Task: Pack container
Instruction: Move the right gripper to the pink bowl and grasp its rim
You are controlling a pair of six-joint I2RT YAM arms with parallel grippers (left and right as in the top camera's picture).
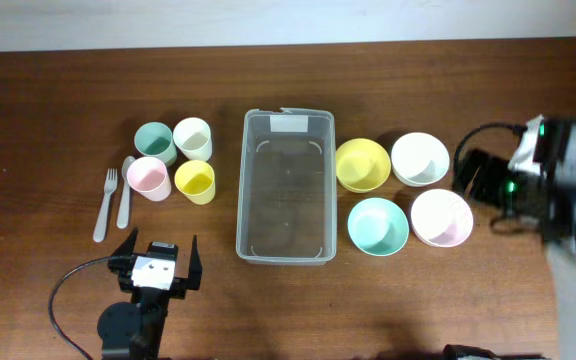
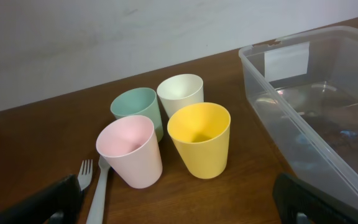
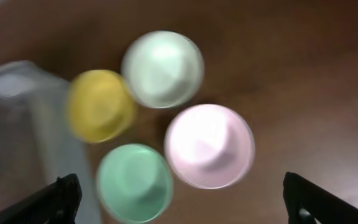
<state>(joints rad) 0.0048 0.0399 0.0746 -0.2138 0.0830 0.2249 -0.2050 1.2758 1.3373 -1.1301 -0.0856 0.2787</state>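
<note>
The clear container stands empty mid-table, its white label at the far end. It also shows in the left wrist view and, blurred, in the right wrist view. My left gripper is open and empty near the front edge, in front of the cups. In its wrist view it faces the pink cup and yellow cup. My right gripper is open and empty to the right of the bowls. Its wrist view shows it above the pink bowl and teal bowl.
Left of the container stand the teal cup, white cup, pink cup and yellow cup, with a fork and spoon. On its right are the yellow bowl, white bowl, teal bowl and pink bowl.
</note>
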